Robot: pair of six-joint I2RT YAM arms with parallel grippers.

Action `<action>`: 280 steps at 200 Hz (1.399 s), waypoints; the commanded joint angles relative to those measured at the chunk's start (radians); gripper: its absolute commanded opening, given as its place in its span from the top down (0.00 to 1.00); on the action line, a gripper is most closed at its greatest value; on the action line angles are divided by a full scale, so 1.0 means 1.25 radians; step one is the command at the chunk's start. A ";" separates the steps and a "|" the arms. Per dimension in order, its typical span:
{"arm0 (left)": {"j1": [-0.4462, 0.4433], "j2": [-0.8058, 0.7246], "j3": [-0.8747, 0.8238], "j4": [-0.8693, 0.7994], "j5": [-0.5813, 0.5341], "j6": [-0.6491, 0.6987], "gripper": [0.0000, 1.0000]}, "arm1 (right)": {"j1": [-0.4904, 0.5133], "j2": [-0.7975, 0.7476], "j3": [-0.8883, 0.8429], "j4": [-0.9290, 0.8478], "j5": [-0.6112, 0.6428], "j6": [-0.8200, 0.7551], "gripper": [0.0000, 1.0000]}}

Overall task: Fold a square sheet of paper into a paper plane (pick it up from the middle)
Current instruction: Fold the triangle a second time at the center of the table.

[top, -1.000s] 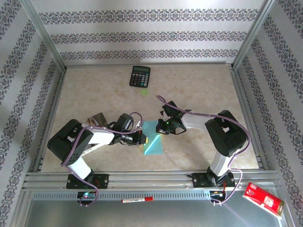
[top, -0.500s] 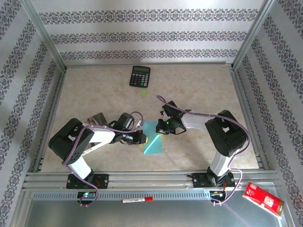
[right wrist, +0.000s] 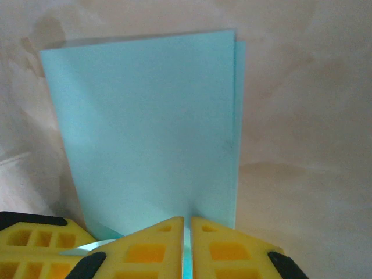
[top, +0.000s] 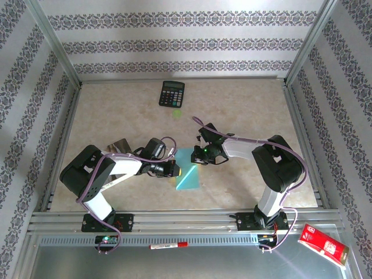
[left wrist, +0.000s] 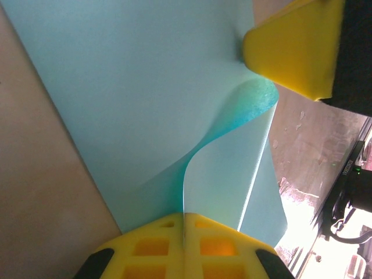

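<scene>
The red carton (top: 323, 244) lying beyond the near rail is showing print too small to read. The thin light-cyan square sheet of paper (top: 189, 175) is lying folded double on the beige tabletop (top: 250, 110) between the two arms, well apart from the black calculator (top: 172, 93). The left pincer (left wrist: 183, 220), reaching in low from the left, is clamping the sheet's curled edge. The right pincer (right wrist: 187, 225), angling down from the right, is slightly open at the sheet's far end.
</scene>
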 commanded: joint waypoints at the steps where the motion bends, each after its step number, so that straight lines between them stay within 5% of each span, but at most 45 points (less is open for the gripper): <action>1: 0.008 0.028 0.003 -0.085 -0.046 0.033 1.00 | 0.003 -0.037 0.029 -0.028 0.008 -0.011 0.86; 57: 0.008 0.044 0.001 -0.088 -0.055 0.025 1.00 | 0.007 -0.170 -0.049 -0.005 0.012 0.050 0.82; 98: 0.008 0.053 0.007 -0.092 -0.059 0.013 1.00 | 0.125 -0.234 -0.208 0.200 0.017 0.239 0.93; 166: 0.008 0.067 0.007 -0.105 -0.067 0.013 1.00 | 0.257 -0.158 -0.265 0.397 0.061 0.361 1.00; 280: 0.008 0.077 0.004 -0.099 -0.062 0.012 1.00 | 0.297 -0.089 -0.262 0.442 0.073 0.391 1.00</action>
